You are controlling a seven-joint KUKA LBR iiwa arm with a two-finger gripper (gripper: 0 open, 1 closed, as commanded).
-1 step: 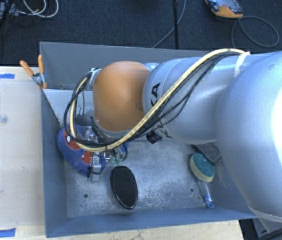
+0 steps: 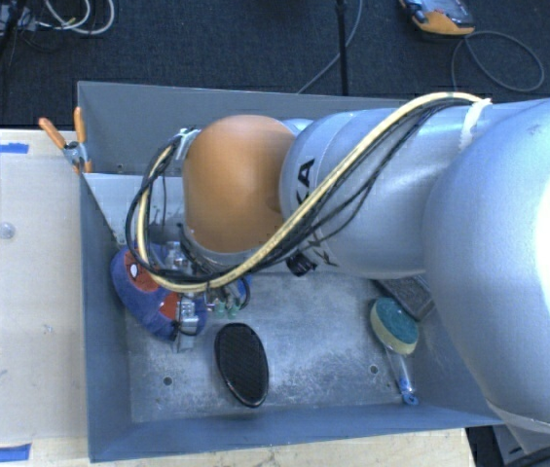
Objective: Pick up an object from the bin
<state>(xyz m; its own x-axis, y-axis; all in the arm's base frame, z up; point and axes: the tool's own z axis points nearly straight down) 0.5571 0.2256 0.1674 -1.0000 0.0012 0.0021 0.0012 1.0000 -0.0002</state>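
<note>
Bright, even light from above.
Soft sheen on orange cover [image 2: 231,168] and grey arm [image 2: 494,232]; broad soft shadow under arm over bin [image 2: 328,353] bottom, deepest near wrist; pale lit patch on bin's far-left wall; dark, dim floor [image 2: 236,37] behind bin.

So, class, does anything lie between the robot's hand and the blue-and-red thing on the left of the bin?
Nothing visible does. The hand is right beside the blue-and-red thing. The black oval thing lies off to one side, not between them.
</note>
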